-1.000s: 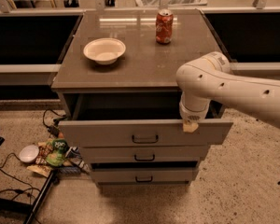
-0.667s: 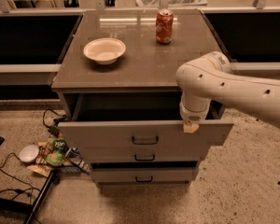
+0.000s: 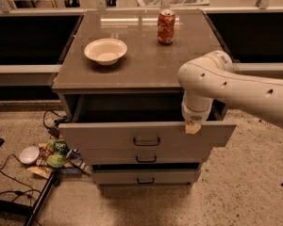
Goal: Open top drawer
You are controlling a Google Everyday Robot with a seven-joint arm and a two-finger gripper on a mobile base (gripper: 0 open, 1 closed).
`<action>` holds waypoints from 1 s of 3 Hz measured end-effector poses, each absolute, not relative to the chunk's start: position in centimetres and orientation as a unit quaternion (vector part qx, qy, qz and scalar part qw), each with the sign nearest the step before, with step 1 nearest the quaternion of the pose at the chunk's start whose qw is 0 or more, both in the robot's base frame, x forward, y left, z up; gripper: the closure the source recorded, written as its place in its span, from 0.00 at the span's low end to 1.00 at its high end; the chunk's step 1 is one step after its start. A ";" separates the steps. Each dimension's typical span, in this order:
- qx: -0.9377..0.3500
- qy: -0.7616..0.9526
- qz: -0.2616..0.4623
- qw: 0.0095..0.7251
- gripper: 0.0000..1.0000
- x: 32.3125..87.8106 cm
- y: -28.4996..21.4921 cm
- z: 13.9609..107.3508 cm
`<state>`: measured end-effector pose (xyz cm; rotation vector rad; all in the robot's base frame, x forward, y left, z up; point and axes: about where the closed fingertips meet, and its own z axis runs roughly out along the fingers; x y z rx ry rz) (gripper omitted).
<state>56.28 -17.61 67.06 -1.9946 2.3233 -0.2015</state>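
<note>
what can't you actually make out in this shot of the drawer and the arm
- Inside of the top drawer, camera view: in deep shadow under the cabinet top, contents unseen.
- The tool, at the drawer front's upper rim on the right: mostly covered by the wrist of the arm, so its grip is hidden.
- The arm's far end: cut off by the right edge.
- Floor litter, left: labels too small to read.

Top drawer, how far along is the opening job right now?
Mostly done: the top drawer stands pulled out, its front well ahead of the two lower drawers, with the dark box showing under the cabinet top. In hand: the gripper sits at the front's upper edge, right of the handle. Left: probably only a little more pull, if any, then retreat.
</note>
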 end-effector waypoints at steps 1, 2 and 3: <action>-0.650 0.757 -0.065 0.035 0.18 56.2 -17.6 67.0; -0.650 0.757 -0.065 0.034 0.00 56.2 -17.7 66.9; -0.650 0.757 -0.065 0.034 0.00 56.2 -17.7 66.9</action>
